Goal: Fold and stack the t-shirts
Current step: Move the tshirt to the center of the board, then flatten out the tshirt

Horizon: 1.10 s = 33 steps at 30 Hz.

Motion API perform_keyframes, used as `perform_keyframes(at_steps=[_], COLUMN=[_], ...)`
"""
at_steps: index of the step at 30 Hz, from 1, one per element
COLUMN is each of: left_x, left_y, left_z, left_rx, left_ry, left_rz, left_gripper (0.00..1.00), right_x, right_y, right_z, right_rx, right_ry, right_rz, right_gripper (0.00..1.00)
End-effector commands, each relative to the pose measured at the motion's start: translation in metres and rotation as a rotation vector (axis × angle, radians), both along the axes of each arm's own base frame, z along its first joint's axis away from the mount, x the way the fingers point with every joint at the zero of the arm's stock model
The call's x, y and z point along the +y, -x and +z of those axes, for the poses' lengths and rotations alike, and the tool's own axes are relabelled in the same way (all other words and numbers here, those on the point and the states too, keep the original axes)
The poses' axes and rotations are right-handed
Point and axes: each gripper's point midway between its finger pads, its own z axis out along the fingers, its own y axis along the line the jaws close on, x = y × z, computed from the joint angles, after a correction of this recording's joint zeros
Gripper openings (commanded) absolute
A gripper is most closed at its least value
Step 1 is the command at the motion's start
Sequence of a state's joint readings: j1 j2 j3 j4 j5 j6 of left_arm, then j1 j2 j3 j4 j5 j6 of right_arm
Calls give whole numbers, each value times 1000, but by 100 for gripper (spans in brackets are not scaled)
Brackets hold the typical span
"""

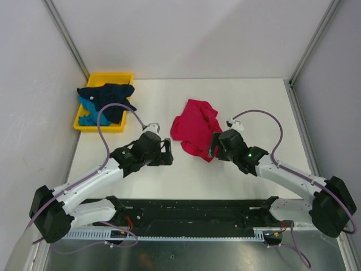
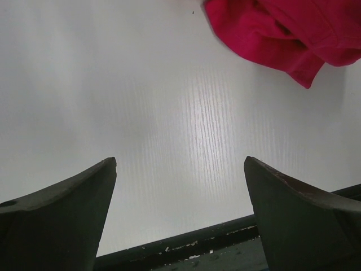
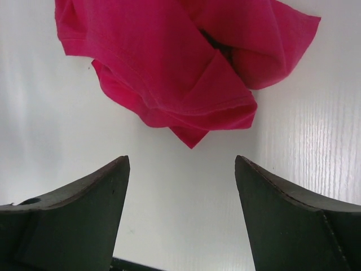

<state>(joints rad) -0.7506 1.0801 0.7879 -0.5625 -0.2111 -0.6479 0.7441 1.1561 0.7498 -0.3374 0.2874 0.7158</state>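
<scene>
light: bright, even, overhead | glare: pale streaky sheen on bench (image 2: pixel 197 130) in wrist views | shadows: faint, soft-edged | focus: right claw (image 3: pixel 181 161) dark, blurred near lens; top view sharp

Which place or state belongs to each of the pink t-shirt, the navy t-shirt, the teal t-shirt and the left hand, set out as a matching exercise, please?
Things:
1. pink t-shirt
2. navy t-shirt
3. teal t-shirt
4. left hand

Places or states:
A. in the yellow tray, mostly under another shirt
B. crumpled on the bare table, outside the tray
C. open, nothing between its fingers
D. on top of the pile in the tray

Pairs: 1-B, 2-D, 3-A, 4-C.
</scene>
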Motion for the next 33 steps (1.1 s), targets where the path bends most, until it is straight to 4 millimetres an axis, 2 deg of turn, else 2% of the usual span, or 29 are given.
perform_keyframes(at_steps=[1, 5, 8, 17, 26, 29, 30, 31, 33], left_x=[1, 0, -2, -8, -12, -14, -15, -17, -21], left_y=[-2, -1, -2, -2, -1, -2, -2, -3, -5], left_z=[-5, -4, -3, -8, -13, -13, -13, -14, -15], left_rx=[-8, -11, -10, 11, 30, 36, 37, 39, 47], left_ry=[1, 8, 13, 19, 30, 34, 36, 38, 43], left_rz=[26, 14, 7, -9, -11, -11, -11, -11, -13], left_gripper=[99, 99, 99, 99, 99, 99, 99, 99, 99], right_x=[6, -7, -10, 17, 22, 22, 20, 18, 12], right_y=[-23, -41, -48, -47, -59, -69, -73, -77, -85], right_z=[3, -3, -12, -16, -38, -37, -34, -30, -18], right_rx=[-72, -101, -105, -158, -113, -110, -113, -114, -115], right_ry=[17, 120, 192, 337, 458, 499, 506, 511, 509], right_rz=[-55, -70, -16, 253, 297, 279, 264, 248, 207], right_gripper=[79, 77, 75, 75, 73, 66, 60, 52, 27])
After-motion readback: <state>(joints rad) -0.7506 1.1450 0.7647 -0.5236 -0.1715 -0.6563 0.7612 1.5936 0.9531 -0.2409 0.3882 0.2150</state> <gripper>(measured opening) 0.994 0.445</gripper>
